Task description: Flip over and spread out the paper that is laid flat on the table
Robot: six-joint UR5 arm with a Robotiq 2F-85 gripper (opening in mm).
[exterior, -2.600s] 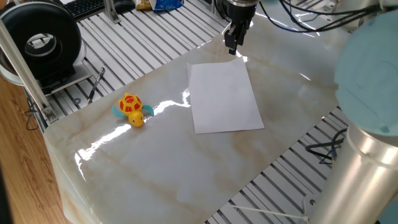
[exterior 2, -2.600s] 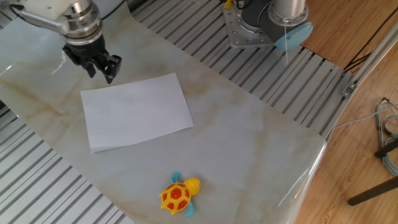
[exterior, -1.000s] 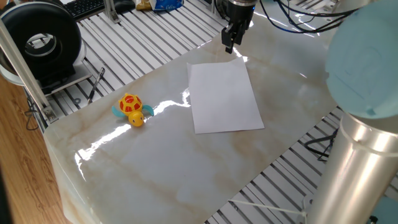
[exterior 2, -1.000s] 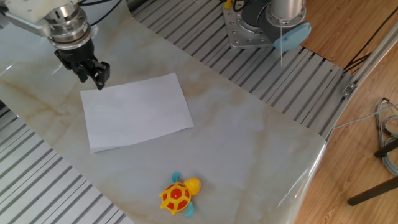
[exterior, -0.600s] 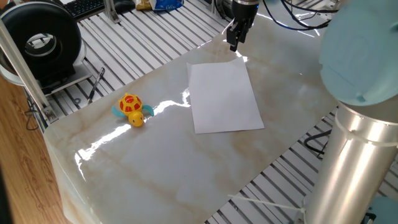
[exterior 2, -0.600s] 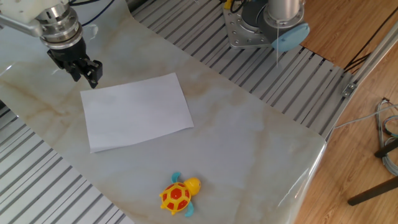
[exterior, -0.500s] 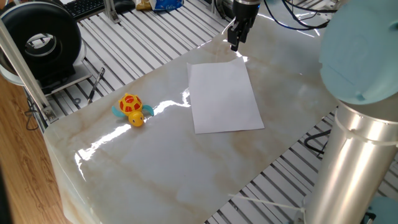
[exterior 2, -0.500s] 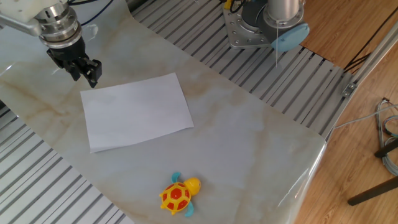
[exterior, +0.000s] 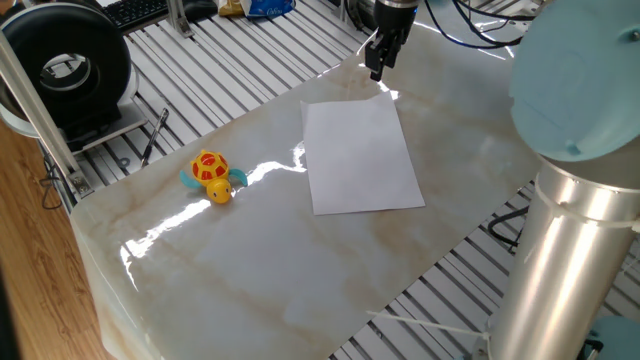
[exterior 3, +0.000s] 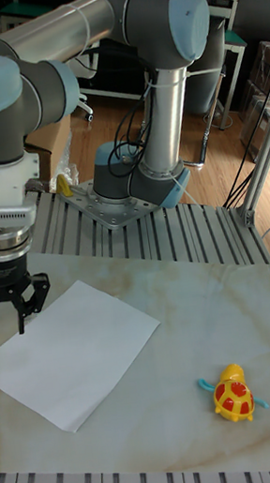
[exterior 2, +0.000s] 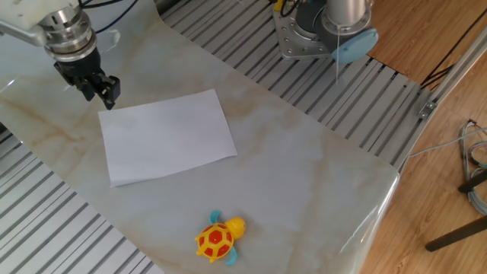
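Turtle well apart from paper

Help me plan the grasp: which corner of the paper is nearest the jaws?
The paper's far corner beside the gripper; its other three corners lie farther off, toward the toy turtle.

I find no text, label, brand, number or sign I can read in any view. My paper is blank white. The blue packet at the far edge of one fixed view carries pale marks — too small and cut off to make out. The keyboard beside it shows keys only as dark blocks — no legends legible. The toy turtle bears no lettering.
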